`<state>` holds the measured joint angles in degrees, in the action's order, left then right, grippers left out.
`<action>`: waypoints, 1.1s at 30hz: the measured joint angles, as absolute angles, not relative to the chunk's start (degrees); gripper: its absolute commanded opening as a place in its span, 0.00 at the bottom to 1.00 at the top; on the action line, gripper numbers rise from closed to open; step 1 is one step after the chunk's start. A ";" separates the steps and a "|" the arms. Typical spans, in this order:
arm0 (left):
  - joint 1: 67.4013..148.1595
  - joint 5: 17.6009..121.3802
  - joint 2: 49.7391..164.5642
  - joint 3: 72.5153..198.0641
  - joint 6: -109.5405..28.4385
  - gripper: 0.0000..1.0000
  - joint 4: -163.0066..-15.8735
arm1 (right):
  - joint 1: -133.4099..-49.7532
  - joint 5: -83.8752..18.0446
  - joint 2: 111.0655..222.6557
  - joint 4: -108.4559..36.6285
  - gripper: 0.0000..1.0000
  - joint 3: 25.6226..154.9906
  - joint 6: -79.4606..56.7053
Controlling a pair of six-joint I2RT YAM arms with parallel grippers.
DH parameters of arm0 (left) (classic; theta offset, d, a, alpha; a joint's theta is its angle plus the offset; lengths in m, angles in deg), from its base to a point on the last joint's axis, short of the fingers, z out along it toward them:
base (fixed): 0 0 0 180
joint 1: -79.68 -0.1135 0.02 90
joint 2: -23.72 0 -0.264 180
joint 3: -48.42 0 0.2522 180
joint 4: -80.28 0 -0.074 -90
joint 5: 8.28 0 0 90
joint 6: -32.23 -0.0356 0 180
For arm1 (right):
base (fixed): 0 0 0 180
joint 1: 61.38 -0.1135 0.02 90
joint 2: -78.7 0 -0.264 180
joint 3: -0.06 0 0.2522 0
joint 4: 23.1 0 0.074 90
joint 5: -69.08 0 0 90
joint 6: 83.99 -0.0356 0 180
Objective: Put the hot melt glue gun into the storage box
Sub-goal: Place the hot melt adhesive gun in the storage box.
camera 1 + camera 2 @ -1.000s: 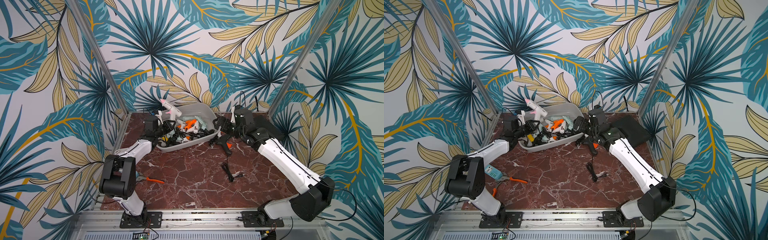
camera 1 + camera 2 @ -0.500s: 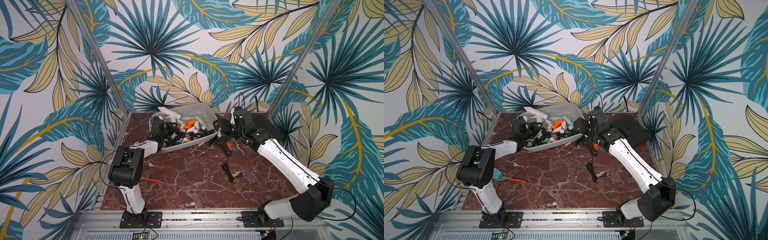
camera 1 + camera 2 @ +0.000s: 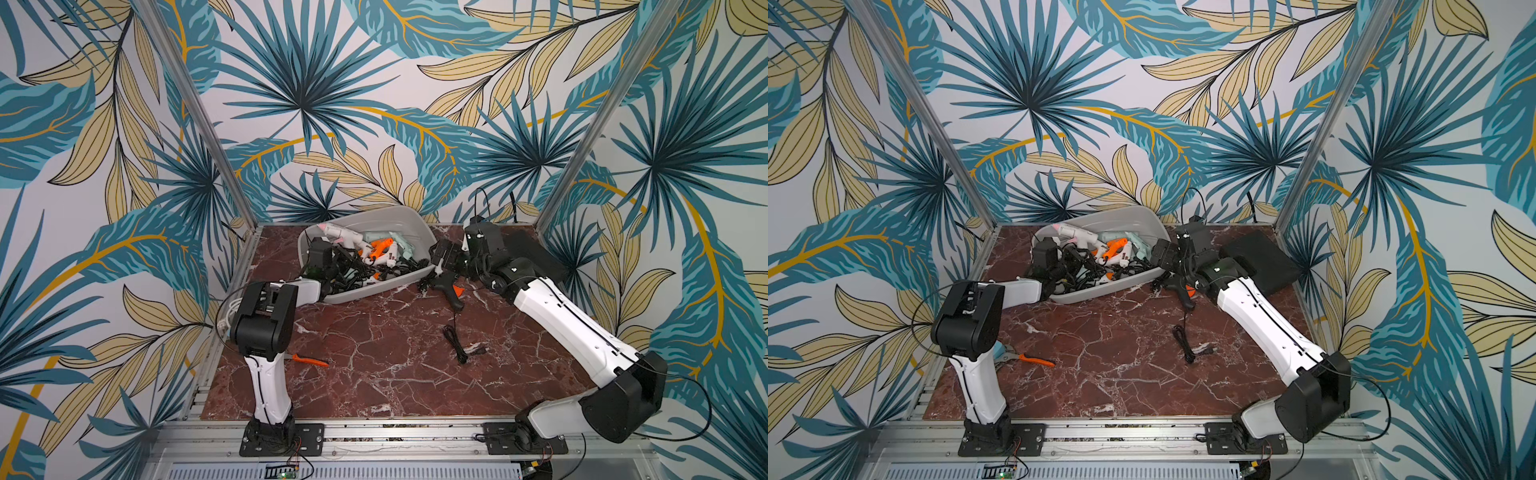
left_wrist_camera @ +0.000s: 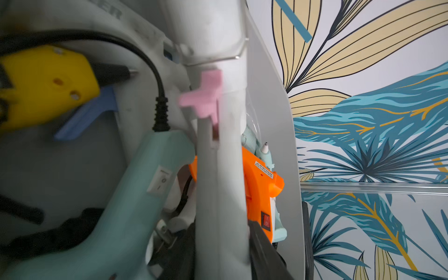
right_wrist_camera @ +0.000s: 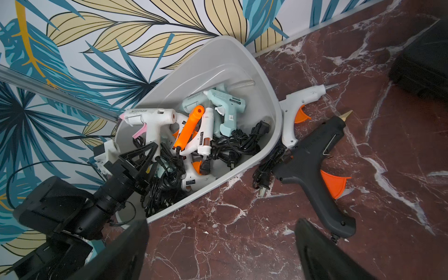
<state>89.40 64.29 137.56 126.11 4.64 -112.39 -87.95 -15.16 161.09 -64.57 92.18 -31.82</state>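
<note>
Right gripper: jaws wide apart, empty, near the handle end of the black glue gun and not touching it. The gun lies on its side on the marble table, outside the storage box and just beside its wall. Its brass nozzle points toward the black hard case, orange trigger facing away from the box.

Likely rigid plastic, fairly light, smooth shell. The handle or the barrel just above it looks the best place to grip; avoid the nozzle and the trigger. Its cord trails across the table to a bundle and will probably drag or snag on the rim during the lift.

A white gun with orange trigger also lies outside, touching the box wall.

Left gripper: inside the box, beside the handle of a white gun with pink trigger. Cannot tell whether it grips. The box already holds many guns and tangled cords. Orange pliers lie well apart.
</note>
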 measured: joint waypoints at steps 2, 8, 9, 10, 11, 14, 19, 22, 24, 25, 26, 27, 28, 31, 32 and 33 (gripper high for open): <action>89.37 63.68 138.37 126.67 4.29 0.57 -112.15 | -87.95 -14.87 161.09 -64.90 0.98 92.18 -31.58; 89.42 63.81 137.00 126.30 3.13 0.81 -112.22 | -87.95 -12.45 161.85 -66.36 0.93 92.16 -30.99; 89.37 64.09 136.27 125.71 2.98 0.84 -112.04 | -87.95 -11.90 162.11 -66.67 0.91 92.16 -30.94; 89.24 64.66 135.33 124.95 2.87 0.89 -111.67 | -87.92 -11.40 162.42 -67.02 0.90 92.12 -30.83; 89.07 65.12 134.20 124.01 2.70 0.94 -111.06 | -87.92 -10.85 162.73 -67.32 0.89 92.03 -30.79; 88.78 66.96 130.35 121.54 1.73 1.00 -108.28 | -87.55 -9.74 163.29 -68.52 0.88 91.55 -30.53; 88.68 70.41 122.61 118.89 -0.04 1.00 -103.69 | -85.26 -10.39 164.04 -70.43 0.84 91.03 -29.54; 88.68 72.59 117.41 117.84 -1.74 1.00 -100.11 | -82.70 -13.41 165.57 -71.17 0.83 90.94 -27.77; 88.68 73.86 114.11 117.56 -3.29 1.00 -97.29 | -81.13 -15.18 167.01 -71.89 0.83 90.59 -26.09; 88.68 74.47 112.43 117.54 -4.28 1.00 -95.65 | -80.41 -15.94 167.86 -72.33 0.83 90.28 -25.06; 88.68 75.04 110.79 117.54 -5.33 1.00 -94.03 | -79.79 -16.56 168.74 -72.90 0.83 89.95 -23.95; 88.68 75.46 109.30 117.54 -6.31 1.00 -92.55 | -79.36 -17.12 169.57 -73.29 0.83 89.56 -22.79; 88.68 75.96 107.77 117.54 -7.40 1.00 -90.91 | -79.01 -17.63 170.48 -73.92 0.82 89.19 -21.26; 88.68 77.53 103.58 117.49 -10.33 1.00 -86.67 | -78.68 -18.63 173.39 -75.41 0.80 88.91 -15.88; 88.68 77.99 102.22 117.28 -11.20 1.00 -85.73 | -78.68 -18.94 174.46 -75.65 0.80 88.91 -13.72; 88.68 78.34 101.02 116.90 -11.97 1.00 -85.20 | -78.68 -19.03 175.38 -75.89 0.79 88.91 -12.04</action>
